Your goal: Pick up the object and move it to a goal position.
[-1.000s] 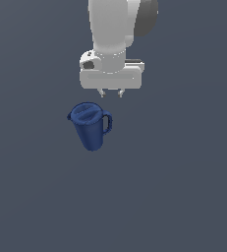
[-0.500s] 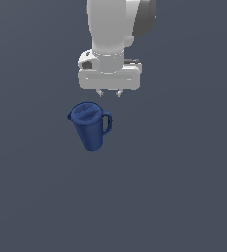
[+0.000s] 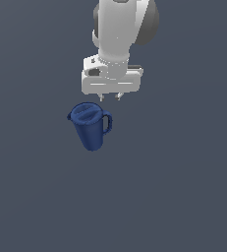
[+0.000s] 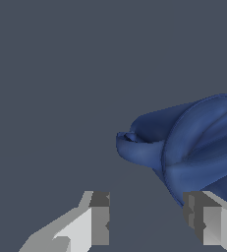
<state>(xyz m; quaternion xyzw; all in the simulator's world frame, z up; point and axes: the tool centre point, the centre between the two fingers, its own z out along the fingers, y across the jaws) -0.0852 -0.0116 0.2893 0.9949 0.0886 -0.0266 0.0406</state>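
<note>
The dark blue pitcher (image 3: 90, 125) stands on the grey floor, its round ridged lid up and its loop handle on the exterior view's right. My gripper (image 3: 110, 98) hangs above and behind the handle side, apart from the pitcher, with only short fingertips showing under the white hand. In the wrist view the pitcher (image 4: 193, 147) fills one side, close to one finger (image 4: 203, 221). The gripper (image 4: 147, 216) is open with nothing between its jaws.
A plain dark grey floor (image 3: 174, 197) lies all around the pitcher. The white arm (image 3: 120, 34) rises above the gripper. No other object shows.
The gripper has turned a little and dipped slightly. The pitcher has not moved.
</note>
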